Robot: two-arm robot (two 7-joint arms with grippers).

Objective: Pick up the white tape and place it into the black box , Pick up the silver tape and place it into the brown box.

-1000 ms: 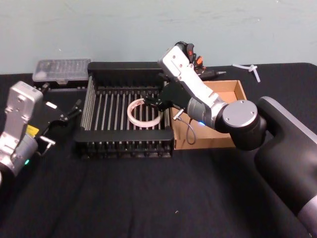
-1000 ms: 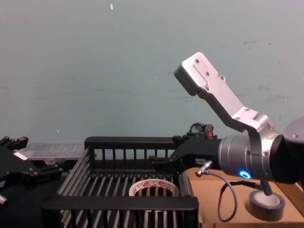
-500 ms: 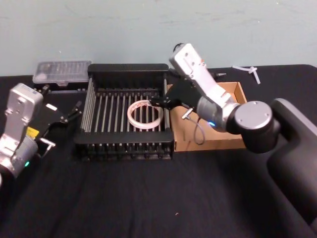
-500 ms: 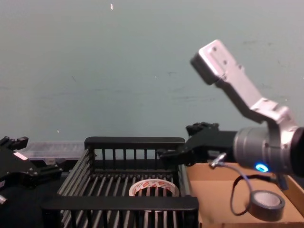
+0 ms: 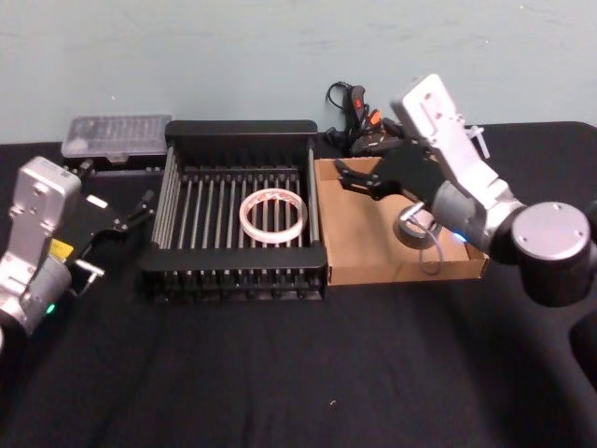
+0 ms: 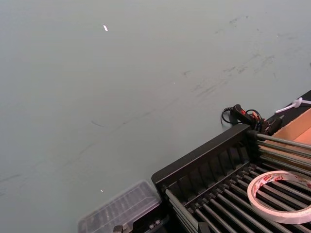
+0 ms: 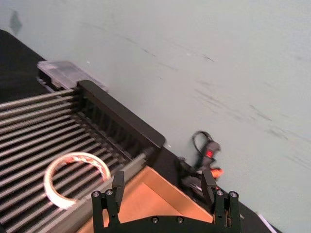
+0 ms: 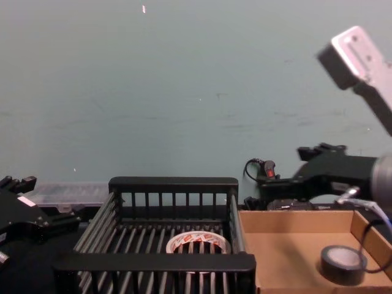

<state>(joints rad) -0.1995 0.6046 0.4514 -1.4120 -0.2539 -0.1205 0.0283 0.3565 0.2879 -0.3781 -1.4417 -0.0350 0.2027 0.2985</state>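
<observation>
The white tape (image 5: 272, 214) lies flat on the slatted floor of the black box (image 5: 241, 128), also seen as the white tape (image 8: 198, 242) (image 7: 75, 178) (image 6: 282, 194). The silver tape (image 8: 343, 262) rests on the floor of the brown box (image 8: 288, 245), at its right side; in the head view the silver tape (image 5: 415, 227) is partly covered by my right arm. My right gripper (image 5: 343, 175) hovers open and empty above the brown box (image 5: 373, 252) near its back left corner, its fingers (image 7: 118, 182) spread. My left gripper (image 5: 140, 207) sits parked, open, left of the crate.
A clear plastic case (image 5: 117, 133) lies at the back left beside the crate. A black and orange tool with a cord (image 5: 359, 119) sits behind the brown box. A small white piece (image 5: 471, 131) lies at the back right. Black tabletop stretches in front.
My right gripper has swung right, from over the crate's right side beside the white tape to above the brown box. The white tape stays in the crate. The left arm has not moved.
</observation>
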